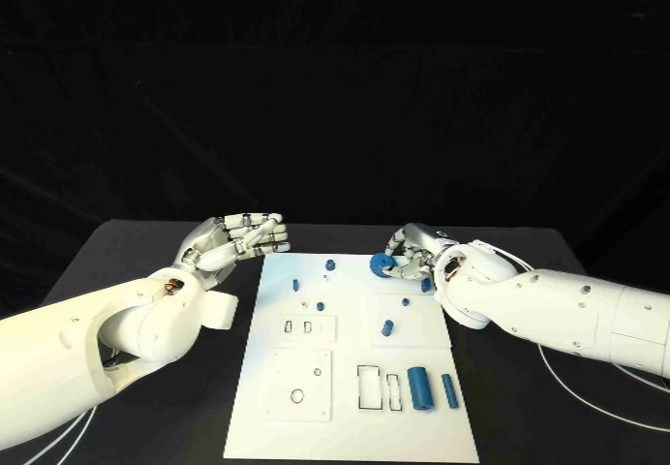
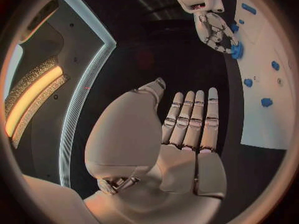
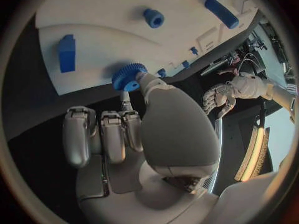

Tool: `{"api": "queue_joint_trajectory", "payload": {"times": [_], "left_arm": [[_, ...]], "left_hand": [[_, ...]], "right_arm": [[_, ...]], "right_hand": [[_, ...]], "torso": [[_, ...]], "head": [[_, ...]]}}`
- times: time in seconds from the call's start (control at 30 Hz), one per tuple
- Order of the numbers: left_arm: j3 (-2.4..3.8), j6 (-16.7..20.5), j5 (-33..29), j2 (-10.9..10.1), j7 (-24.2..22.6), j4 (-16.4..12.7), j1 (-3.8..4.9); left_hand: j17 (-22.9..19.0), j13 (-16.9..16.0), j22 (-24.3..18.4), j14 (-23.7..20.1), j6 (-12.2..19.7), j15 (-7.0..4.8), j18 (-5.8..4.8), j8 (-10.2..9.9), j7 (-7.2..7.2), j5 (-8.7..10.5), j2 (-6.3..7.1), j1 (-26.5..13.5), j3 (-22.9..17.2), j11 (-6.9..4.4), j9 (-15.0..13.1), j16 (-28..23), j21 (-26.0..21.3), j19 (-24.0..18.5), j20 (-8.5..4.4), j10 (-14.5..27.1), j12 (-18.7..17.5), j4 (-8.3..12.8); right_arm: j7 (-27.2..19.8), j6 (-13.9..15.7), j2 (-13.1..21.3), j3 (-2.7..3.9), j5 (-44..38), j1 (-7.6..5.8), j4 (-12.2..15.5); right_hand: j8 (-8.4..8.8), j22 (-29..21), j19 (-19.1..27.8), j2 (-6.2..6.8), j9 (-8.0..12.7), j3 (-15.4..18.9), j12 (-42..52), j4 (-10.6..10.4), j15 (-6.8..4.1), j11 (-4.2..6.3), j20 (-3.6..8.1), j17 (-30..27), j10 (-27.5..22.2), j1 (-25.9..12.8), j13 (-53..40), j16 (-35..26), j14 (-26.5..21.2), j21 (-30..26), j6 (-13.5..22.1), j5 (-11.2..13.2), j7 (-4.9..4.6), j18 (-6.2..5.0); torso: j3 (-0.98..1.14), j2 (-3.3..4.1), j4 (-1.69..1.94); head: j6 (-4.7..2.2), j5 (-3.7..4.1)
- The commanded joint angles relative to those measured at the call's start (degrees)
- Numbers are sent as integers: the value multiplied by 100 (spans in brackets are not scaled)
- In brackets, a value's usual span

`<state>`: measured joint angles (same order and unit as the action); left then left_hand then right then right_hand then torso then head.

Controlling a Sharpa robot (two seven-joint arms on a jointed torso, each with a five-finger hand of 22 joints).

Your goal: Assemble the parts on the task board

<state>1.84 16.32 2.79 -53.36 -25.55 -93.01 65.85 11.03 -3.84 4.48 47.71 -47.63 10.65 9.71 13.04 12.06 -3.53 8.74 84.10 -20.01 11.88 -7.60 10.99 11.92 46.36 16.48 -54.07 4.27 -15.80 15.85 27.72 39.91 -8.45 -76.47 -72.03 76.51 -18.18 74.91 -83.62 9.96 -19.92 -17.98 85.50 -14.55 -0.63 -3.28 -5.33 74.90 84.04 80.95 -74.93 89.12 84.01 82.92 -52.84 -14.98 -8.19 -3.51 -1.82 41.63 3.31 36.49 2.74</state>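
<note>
Blue gear (image 1: pixel 380 264) pinched at right robot hand (image 1: pixel 416 252) fingertips, far board edge.

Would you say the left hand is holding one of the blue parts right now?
No, the left hand is empty, its fingers straight and side by side, beside the task board.

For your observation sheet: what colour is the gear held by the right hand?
Blue. The gear shows best in the right wrist view, at the fingertips of the right hand.

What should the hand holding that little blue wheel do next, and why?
Probably lower the blue gear onto the task board and seat it. The right hand pinches it at the board's far edge, fingers on its rim, while the left hand hovers empty beside the board.
</note>
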Motion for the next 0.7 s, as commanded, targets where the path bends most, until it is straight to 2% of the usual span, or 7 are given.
{"api": "queue_joint_trajectory", "payload": {"times": [0.03, 0.17, 0.27, 0.47, 0.7], "left_arm": [[6, -111, -13, 14, -20, -1, 7], [6, -112, -13, 19, -18, 4, 7], [6, -112, -13, 22, -16, 4, 7], [6, -112, -13, 31, -14, 4, 7], [6, -116, -13, 47, -12, 5, 8]], "left_hand": [[5, -3, -7, -42, 31, -13, 46, -14, 269, 20, 5, 32, 34, 27, 7, 2, -37, -36, -4, 1, -20, 14], [5, -3, -7, -42, 31, -13, 46, -14, 269, 20, 5, 32, 34, 27, 7, 2, -37, -36, -4, 1, -20, 14], [8, -4, -7, -43, 30, -13, 46, -13, 269, 20, 2, 33, 35, 27, 8, 6, -37, -39, -3, -3, -19, 15], [8, -4, -7, -43, 30, -13, 46, -13, 269, 20, 2, 33, 35, 27, 8, 6, -37, -39, -3, -3, -19, 15], [8, -4, -7, -43, 30, -13, 46, -13, 269, 20, 2, 33, 35, 27, 8, 6, -37, -39, -3, -3, -19, 15]], "right_arm": [[66, 377, -17, 2, -424, -5, 162], [105, 440, -83, 3, -637, -11, 360], [132, 440, -193, 2, -771, -12, 408], [169, 416, -429, -12, -926, -7, 363], [175, 366, -723, -36, -993, 34, 218]], "right_hand": [[-33, 604, -48, 2, -20, -40, 14, -12, -26, 29, -1, 1236, 105, -47, -824, 31, 544, 15, -104, -53, 59, 109], [-30, 608, -50, 10, -20, -48, 14, -14, -27, 29, 0, 1235, 106, -54, -826, 30, 544, 18, -105, -51, 59, 110], [-28, 613, -54, 17, -21, -55, 14, -15, -27, 29, 1, 1239, 106, -61, -825, 31, 545, 21, -106, -46, 60, 111], [-26, 623, -60, 20, -21, -61, 15, -16, -28, 29, 2, 1238, 108, -64, -829, 31, 545, 28, -107, -41, 60, 114], [-24, 618, -57, 23, -21, -70, 21, -14, -29, 30, 2, 1239, 115, -64, -838, 31, 545, 24, -107, -37, 61, 113]], "torso": [[-1, -5, 0], [-3, -4, -1], [-3, -1, -1], [-8, 0, 3], [-2, 13, 9]], "head": [[-8, -3], [-16, -12], [-23, -22], [-22, -16], [-26, -3]]}}
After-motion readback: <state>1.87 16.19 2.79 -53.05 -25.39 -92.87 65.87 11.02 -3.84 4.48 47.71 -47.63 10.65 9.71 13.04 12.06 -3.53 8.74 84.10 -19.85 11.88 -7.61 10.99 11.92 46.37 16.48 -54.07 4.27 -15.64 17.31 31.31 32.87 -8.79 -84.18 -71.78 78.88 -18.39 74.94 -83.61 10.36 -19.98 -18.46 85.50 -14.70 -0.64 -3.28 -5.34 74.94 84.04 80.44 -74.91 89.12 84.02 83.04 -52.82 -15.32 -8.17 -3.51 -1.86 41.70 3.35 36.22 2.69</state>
